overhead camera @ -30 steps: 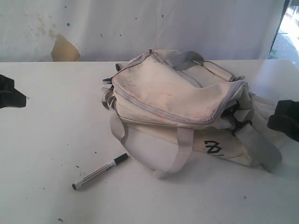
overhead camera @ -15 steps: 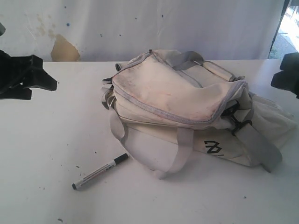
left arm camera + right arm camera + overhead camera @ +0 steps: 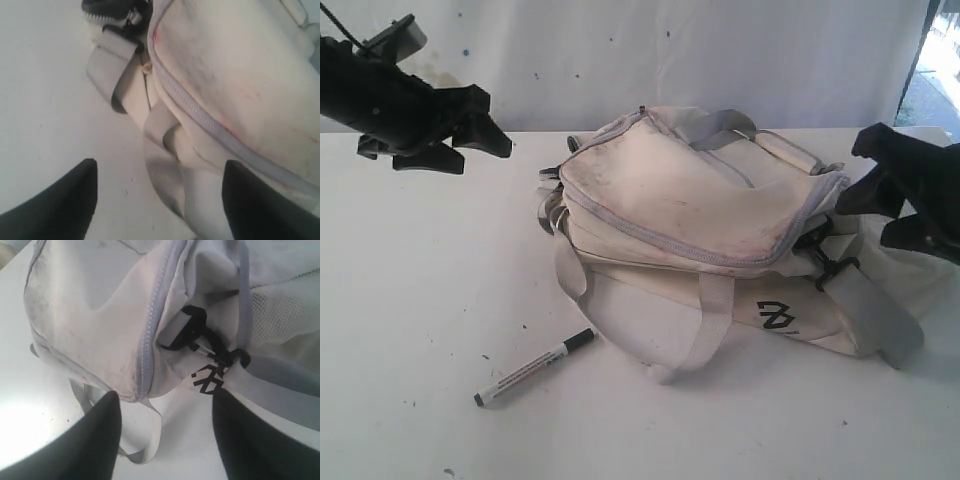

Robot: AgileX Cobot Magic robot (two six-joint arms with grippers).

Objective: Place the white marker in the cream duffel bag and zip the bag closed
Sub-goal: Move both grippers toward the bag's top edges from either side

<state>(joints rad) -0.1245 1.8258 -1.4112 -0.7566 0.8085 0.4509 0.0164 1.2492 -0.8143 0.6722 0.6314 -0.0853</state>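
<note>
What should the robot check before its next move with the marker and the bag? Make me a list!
1. Is the marker free to grab? Ok: it lies on the table with nothing holding it.
2. Is the left gripper open and empty? Ok.
3. Is the right gripper open and empty? Ok.
4. Is the bag open enough for the marker? Cannot tell: its zipper looks shut along the side, but the left wrist view shows only a black buckle and strap at one end.
5. Is the marker inside the bag? Not ok: not yet done.
</note>
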